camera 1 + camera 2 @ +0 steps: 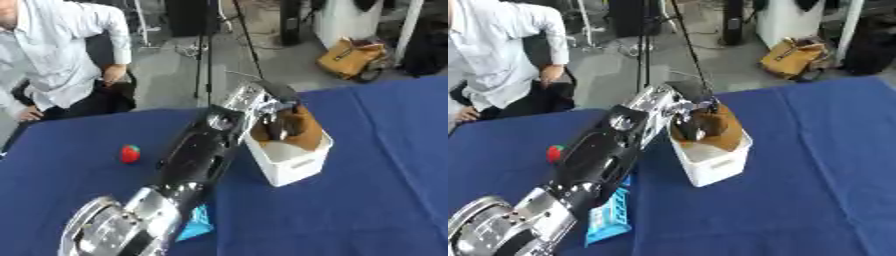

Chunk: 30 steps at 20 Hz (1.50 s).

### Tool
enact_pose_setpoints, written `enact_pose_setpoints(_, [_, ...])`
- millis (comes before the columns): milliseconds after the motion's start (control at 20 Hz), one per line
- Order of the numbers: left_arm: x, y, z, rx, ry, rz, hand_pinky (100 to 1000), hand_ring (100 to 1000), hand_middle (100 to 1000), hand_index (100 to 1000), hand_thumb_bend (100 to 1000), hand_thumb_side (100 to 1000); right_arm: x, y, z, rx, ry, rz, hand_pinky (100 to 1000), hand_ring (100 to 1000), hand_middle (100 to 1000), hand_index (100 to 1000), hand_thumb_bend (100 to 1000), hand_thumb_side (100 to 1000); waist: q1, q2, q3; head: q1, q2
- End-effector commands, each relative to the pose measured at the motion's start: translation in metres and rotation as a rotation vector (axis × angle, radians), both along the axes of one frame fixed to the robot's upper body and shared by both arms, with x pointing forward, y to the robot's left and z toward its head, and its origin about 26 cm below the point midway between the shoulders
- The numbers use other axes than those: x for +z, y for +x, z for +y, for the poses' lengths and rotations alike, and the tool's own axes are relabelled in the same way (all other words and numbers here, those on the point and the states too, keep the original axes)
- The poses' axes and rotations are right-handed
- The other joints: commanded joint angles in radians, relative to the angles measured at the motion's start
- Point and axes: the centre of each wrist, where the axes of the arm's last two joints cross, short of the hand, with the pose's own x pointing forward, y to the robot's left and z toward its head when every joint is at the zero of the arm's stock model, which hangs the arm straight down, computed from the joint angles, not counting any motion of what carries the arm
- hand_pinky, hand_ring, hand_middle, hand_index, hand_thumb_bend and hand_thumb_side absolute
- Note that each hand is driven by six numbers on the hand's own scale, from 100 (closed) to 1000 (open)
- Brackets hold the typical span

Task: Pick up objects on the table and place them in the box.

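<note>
Left arm stretched out over the box, hand at its top by a brown thing.

The blue table (367, 200) carries a white box (293, 167); the left hand (278, 120) hangs at its top above a brown thing (306, 132), and I cannot tell whether its fingers grip. Back along that arm lie a blue packet (610, 215) and, leftward, a small red ball (129, 153), both nearest this hand.
</note>
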Motion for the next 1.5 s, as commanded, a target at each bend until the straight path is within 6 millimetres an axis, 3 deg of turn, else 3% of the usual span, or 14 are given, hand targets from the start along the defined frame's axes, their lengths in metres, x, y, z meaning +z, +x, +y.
enact_pose_setpoints(50, [0.013,-0.001,-0.002,0.022,-0.001,-0.073,100,241,328,463,100,204,0.009,-0.002,0.001,0.008,-0.02,-0.025,801,799,757,679,100,821,-0.009,-0.011,-0.004,0.005,-0.012])
enact_pose_setpoints(850, [0.008,0.001,0.001,0.101,-0.025,-0.03,100,237,323,456,100,215,0.009,-0.001,0.003,0.012,-0.016,-0.026,800,798,756,677,100,820,-0.007,-0.002,-0.01,0.004,-0.016])
enact_pose_setpoints(900, [0.003,0.002,0.0,0.102,-0.003,0.016,100,293,366,512,106,251,0.009,-0.001,0.003,0.012,-0.017,-0.026,799,797,755,677,100,820,-0.007,-0.003,-0.008,0.004,-0.013])
enact_pose_setpoints(950, [0.003,0.002,0.0,0.102,0.014,0.052,100,293,366,512,106,251,0.009,-0.001,0.003,0.012,-0.017,-0.026,799,797,755,677,100,820,-0.007,-0.003,-0.007,0.004,-0.012])
enact_pose_setpoints(1000, [0.001,0.003,0.0,0.101,0.033,0.107,465,611,625,718,133,430,0.009,-0.001,0.003,0.012,-0.017,-0.026,798,797,755,676,100,820,-0.007,-0.004,-0.007,0.004,-0.011])
enact_pose_setpoints(1050, [0.001,0.003,0.0,0.099,0.049,0.164,465,611,625,718,133,430,0.009,0.0,0.003,0.013,-0.017,-0.027,798,797,755,676,100,820,-0.008,-0.005,-0.006,0.004,-0.009])
enact_pose_setpoints(1100, [0.004,0.003,0.0,0.097,0.061,0.202,625,748,735,802,121,451,0.009,0.0,0.003,0.013,-0.017,-0.026,797,797,755,676,100,821,-0.008,-0.007,-0.005,0.004,-0.008])
enact_pose_setpoints(1150, [0.007,0.002,0.0,0.096,0.068,0.225,625,748,735,802,121,451,0.009,-0.001,0.003,0.014,-0.017,-0.026,797,797,755,676,100,821,-0.008,-0.007,-0.004,0.004,-0.008])
enact_pose_setpoints(1200, [0.011,0.002,0.0,0.097,0.073,0.236,733,823,789,854,120,440,0.009,-0.001,0.003,0.014,-0.017,-0.026,797,797,755,676,100,821,-0.007,-0.008,-0.004,0.004,-0.007])
enact_pose_setpoints(1450, [0.016,0.0,-0.002,0.108,0.098,0.25,826,880,829,898,130,435,0.009,0.0,0.003,0.016,-0.017,-0.026,798,797,755,675,100,823,-0.007,-0.01,-0.002,0.004,-0.008])
enact_pose_setpoints(1500, [0.017,0.0,-0.002,0.109,0.102,0.253,931,937,877,932,122,426,0.009,0.0,0.003,0.016,-0.017,-0.025,797,797,755,675,100,822,-0.006,-0.01,-0.001,0.004,-0.007])
